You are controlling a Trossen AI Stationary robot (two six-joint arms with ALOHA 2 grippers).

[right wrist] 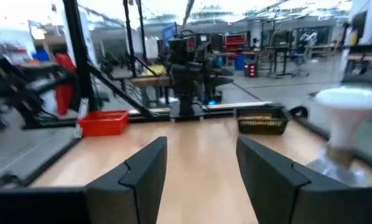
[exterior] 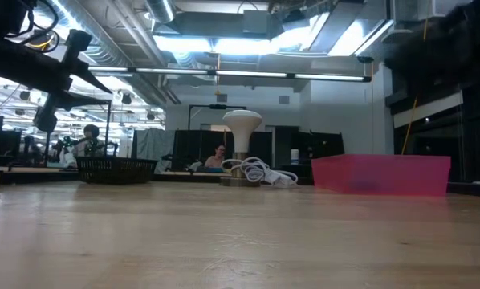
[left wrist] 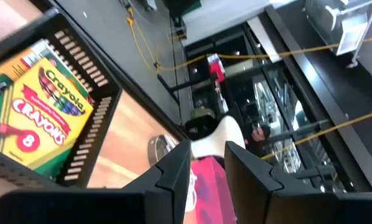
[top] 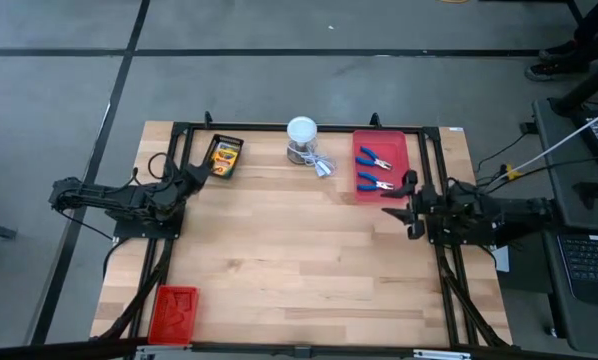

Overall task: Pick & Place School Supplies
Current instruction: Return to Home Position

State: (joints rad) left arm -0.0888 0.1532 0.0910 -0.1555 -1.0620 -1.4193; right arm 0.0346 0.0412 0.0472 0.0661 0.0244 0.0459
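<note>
Because sorted by kind: crayon boxes (top: 224,156) in black tray (top: 227,138), pliers (top: 376,160) in red tray (top: 395,145). Parked aside, left gripper (top: 199,172) and right gripper (top: 390,207), fingers (right wrist: 142,168) partly open, empty.

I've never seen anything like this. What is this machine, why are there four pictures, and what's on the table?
It is a robot: a left arm and a right arm at a wooden table. One picture looks straight down, one looks level across the tabletop, and two come from cameras on the wrists. The left gripper and right gripper are two-finger claws, both partly open and empty. Along one edge, a black tray holds a crayon box, a white round-topped lamp stands, and a red tray holds two blue-handled pliers. A red bin sits opposite.
</note>
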